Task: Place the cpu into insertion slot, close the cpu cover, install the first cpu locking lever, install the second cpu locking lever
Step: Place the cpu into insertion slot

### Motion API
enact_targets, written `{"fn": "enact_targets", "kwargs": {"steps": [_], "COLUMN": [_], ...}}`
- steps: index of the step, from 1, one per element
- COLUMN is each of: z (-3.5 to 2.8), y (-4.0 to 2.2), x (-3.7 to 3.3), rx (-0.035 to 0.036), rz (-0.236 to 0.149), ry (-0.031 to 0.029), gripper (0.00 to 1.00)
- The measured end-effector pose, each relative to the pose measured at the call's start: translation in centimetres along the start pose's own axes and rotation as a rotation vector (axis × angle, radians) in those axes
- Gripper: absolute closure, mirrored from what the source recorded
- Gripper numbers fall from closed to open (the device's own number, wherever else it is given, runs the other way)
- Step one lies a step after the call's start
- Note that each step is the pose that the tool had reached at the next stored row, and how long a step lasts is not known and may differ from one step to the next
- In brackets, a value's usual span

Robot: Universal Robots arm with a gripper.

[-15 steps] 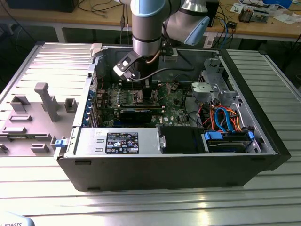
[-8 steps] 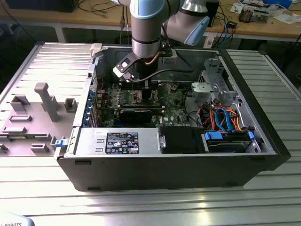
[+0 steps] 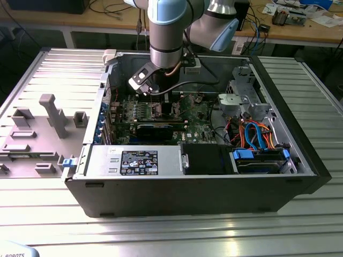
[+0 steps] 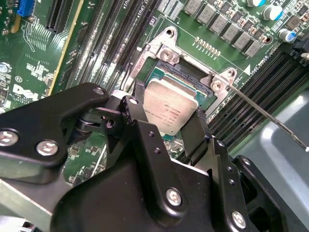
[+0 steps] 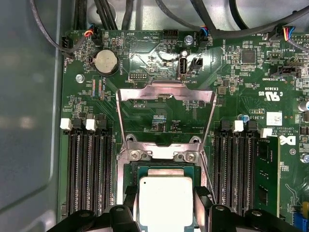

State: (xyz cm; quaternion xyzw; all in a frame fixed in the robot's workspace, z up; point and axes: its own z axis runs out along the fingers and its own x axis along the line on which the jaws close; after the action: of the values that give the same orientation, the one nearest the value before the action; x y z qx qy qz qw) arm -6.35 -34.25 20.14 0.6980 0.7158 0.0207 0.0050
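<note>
In both wrist views the silver-topped cpu (image 4: 169, 104) (image 5: 165, 200) sits low in the insertion slot (image 4: 166, 53) (image 5: 159, 155), its green edge just inside the silvery rim. My gripper (image 4: 169, 108) (image 5: 165, 203) straddles it, with black fingers (image 4: 139, 96) against two opposite sides of the chip. The cpu cover (image 5: 166, 92) stands swung back from the socket, and green board shows through its square opening. A thin locking lever (image 4: 270, 118) juts out from one socket corner. In the exterior view the gripper (image 3: 159, 104) reaches down into the open case.
Long black memory slots (image 5: 89, 169) (image 5: 236, 169) flank the socket on both sides. A coin cell (image 5: 105, 62) and cables (image 5: 212, 29) lie beyond the cover. The case wall (image 3: 187, 187), a power supply (image 3: 134, 160) and drive bays (image 3: 257, 155) ring the board.
</note>
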Motion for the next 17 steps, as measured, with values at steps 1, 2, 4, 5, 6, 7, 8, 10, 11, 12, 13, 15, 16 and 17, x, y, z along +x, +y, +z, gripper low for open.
{"fn": "enact_targets", "kwargs": {"steps": [1, 2, 4, 5, 6, 7, 8, 10, 11, 12, 13, 15, 16, 17], "z": [0.06, 0.08, 0.13, 0.19, 0.23, 0.29, 0.35, 0.41, 0.42, 0.42, 0.42, 0.42, 0.43, 0.43], "y": [-0.01, -0.03, -0.1, -0.1, -0.11, -0.12, -0.12, -0.12, -0.12, -0.12, -0.12, -0.12, -0.12, -0.12], "x": [0.01, 0.01, 0.01, 0.03, 0.04, 0.06, 0.07, 0.08, 0.08, 0.08, 0.08, 0.08, 0.08, 0.08], "rx": [0.0, 0.0001, 0.0, -0.0001, 0.0, 0.0001, 0.0002, 0.0001, 0.0001, 0.0, 0.0, -0.0001, -0.0001, -0.0001], "rz": [0.0, 0.0, 0.0, 0.0, 0.0, 0.001, 0.003, 0.005, 0.005, 0.005, 0.005, 0.006, 0.006, 0.006], "ry": [-0.0001, -0.0002, 0.0001, 0.0003, 0.0, -0.0002, -0.0003, -0.0004, -0.0003, -0.0003, -0.0002, -0.0002, -0.0001, -0.0001], "gripper": [0.46, 0.46, 0.46, 0.46, 0.46, 0.46, 0.46, 0.46, 0.46, 0.46, 0.46, 0.46, 0.46, 0.46]}}
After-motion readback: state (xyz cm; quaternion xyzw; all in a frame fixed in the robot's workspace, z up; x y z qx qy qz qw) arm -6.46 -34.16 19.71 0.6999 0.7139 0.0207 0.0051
